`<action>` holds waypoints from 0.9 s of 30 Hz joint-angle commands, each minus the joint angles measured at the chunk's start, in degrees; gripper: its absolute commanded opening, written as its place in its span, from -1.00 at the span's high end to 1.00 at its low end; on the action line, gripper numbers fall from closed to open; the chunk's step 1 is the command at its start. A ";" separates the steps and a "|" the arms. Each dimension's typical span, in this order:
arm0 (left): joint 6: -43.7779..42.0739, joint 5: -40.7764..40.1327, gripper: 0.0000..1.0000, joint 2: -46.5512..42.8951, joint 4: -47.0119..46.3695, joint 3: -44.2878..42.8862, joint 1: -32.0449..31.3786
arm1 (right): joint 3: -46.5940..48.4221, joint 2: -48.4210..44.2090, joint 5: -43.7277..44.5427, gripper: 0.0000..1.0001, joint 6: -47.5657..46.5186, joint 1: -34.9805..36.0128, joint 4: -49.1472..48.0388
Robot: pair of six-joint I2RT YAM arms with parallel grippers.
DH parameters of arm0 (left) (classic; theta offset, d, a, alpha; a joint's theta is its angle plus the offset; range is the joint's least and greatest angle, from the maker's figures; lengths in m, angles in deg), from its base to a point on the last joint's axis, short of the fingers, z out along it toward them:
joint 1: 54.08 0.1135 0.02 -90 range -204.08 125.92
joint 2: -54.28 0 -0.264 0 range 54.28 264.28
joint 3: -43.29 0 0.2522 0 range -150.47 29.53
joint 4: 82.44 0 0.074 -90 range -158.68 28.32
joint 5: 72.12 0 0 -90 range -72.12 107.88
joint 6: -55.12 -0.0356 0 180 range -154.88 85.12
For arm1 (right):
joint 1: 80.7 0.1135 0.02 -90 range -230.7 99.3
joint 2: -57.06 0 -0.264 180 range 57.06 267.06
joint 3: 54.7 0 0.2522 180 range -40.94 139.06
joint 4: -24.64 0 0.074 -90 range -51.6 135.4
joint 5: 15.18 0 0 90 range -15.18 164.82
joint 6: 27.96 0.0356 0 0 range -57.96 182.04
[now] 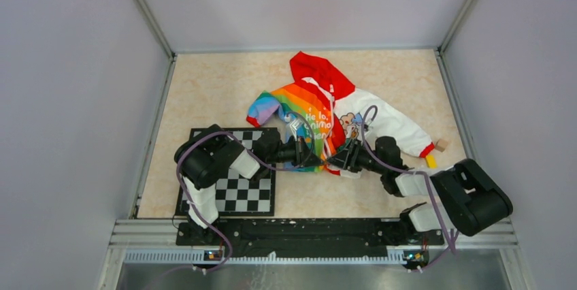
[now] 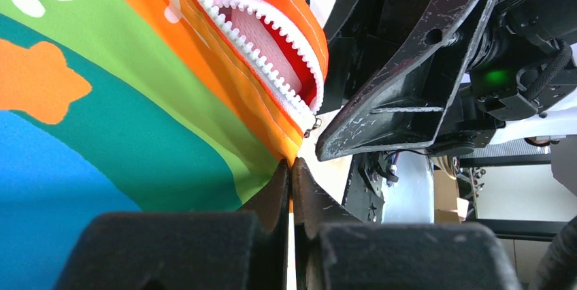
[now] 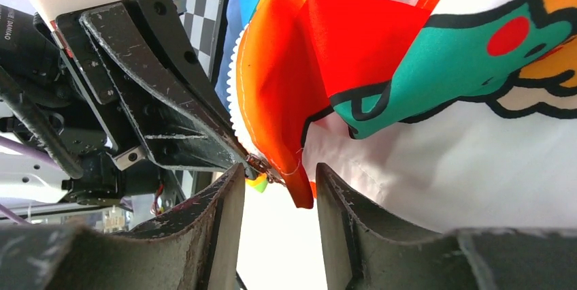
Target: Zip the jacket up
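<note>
One jacket (image 1: 320, 109) lies crumpled mid-table (image 1: 218, 92), with the red hood (image 1: 316, 69) toward the far side. It has one rainbow half on the left and one white cartoon half on the right. Two sleeves show, a rainbow one (image 1: 262, 106) out to the left and a white one (image 1: 398, 130) out to the right, ending in a red cuff (image 1: 426, 149). There are two arms, and both grippers meet at the jacket's near hem. The left gripper (image 2: 291, 167) has its fingers pressed together, pinching the bottom corner of the rainbow half just below the end of the white zipper (image 2: 224, 21). The zipper's two rows of teeth are spread apart with red lining between them. The right gripper (image 3: 279, 167) has its fingers apart with a gap between them, and an orange-red fabric tip hangs in that gap unclamped. One checkerboard mat (image 1: 248, 195) lies under the left arm. Two small bits sit by the red cuff: one tan block (image 1: 442, 145) and one yellow piece (image 1: 431, 160).
</note>
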 commanded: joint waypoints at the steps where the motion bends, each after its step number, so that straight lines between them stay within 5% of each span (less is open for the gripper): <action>1: -0.37 0.25 1.00 -0.37 -3.46 0.03 0.02 | -0.73 1.36 -0.13 0.15 1.24 1.21 -6.18; 6: -0.28 0.27 1.00 -0.34 -3.55 -0.01 0.06 | -2.22 1.10 0.14 0.03 1.66 1.39 -6.48; 27: -0.20 0.18 1.00 -0.39 -4.08 0.24 0.02 | -3.95 6.45 -1.05 0.45 7.45 2.10 -15.84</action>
